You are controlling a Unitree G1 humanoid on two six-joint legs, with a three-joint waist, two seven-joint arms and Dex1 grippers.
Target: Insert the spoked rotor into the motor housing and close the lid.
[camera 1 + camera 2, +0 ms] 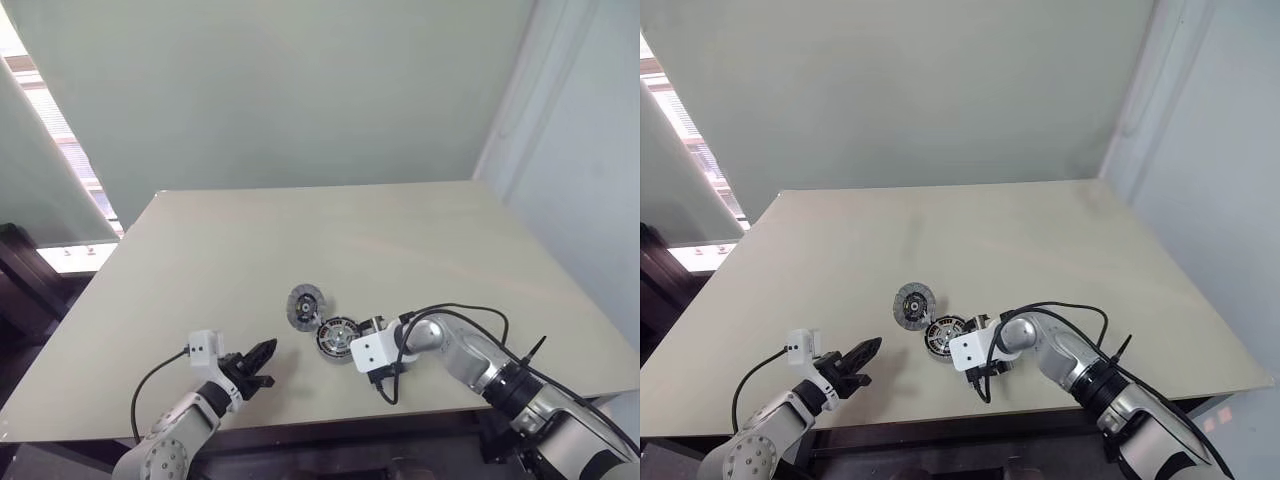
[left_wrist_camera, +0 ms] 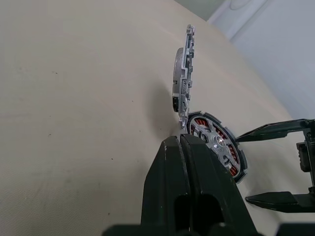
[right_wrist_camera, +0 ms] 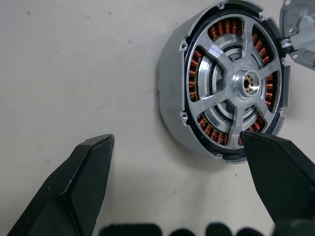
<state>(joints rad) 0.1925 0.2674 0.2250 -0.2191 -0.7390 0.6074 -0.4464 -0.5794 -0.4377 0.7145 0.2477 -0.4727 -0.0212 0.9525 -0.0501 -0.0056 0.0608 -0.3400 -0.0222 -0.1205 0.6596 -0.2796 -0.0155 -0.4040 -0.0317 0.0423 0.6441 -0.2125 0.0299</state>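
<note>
The motor housing (image 3: pixel 224 78) lies flat on the table, copper windings showing in its ring. The spoked rotor (image 3: pixel 246 81) sits inside it, hub up. The lid (image 1: pixel 306 305) stands tilted just beyond the housing, its edge touching the housing's rim. My right gripper (image 3: pixel 176 141) hovers open right beside the housing, one finger (image 3: pixel 278 169) over the housing's near rim and the other finger (image 3: pixel 78 187) over bare table. My left gripper (image 1: pixel 264 360) is shut and empty, a short way left of the housing and pointing at it.
The pale table (image 1: pixel 330 230) spreads wide behind and to both sides of the parts. Its front edge (image 1: pixel 300 425) runs close under both arms. A black cable (image 1: pixel 470 312) loops off my right wrist.
</note>
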